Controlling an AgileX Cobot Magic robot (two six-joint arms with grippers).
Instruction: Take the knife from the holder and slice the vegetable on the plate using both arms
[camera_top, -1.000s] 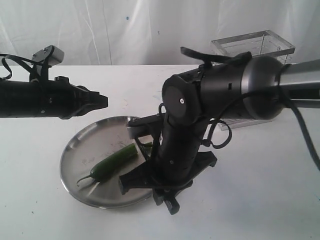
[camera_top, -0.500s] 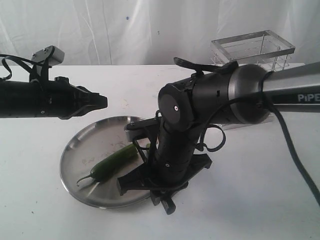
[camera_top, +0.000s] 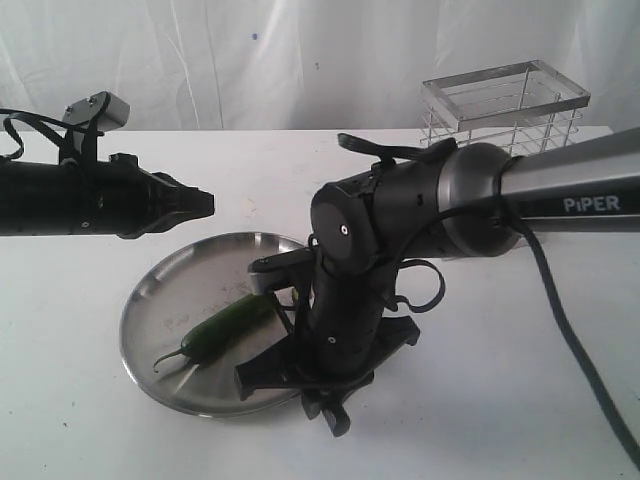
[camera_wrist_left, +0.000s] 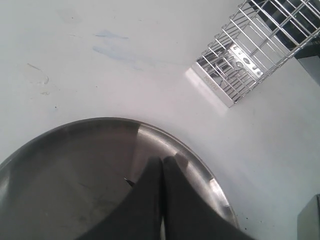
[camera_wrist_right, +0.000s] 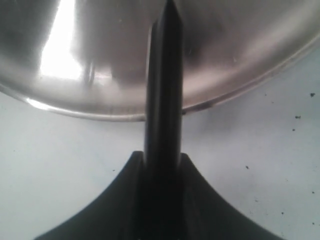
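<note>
Pointing over the plate (camera_wrist_right: 100, 75), the knife (camera_wrist_right: 163, 90)

The only readable text is "PiPER" on the right arm's grey tube (camera_top: 585, 195).

The white table (camera_top: 520, 400) carries the steel plate (camera_top: 165, 290) and, well apart, the wire holder (camera_top: 505, 105).

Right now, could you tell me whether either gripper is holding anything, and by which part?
The right gripper is shut on the knife, apparently near its handle end, blade pointing over the plate. The left gripper is shut and holds nothing.
</note>
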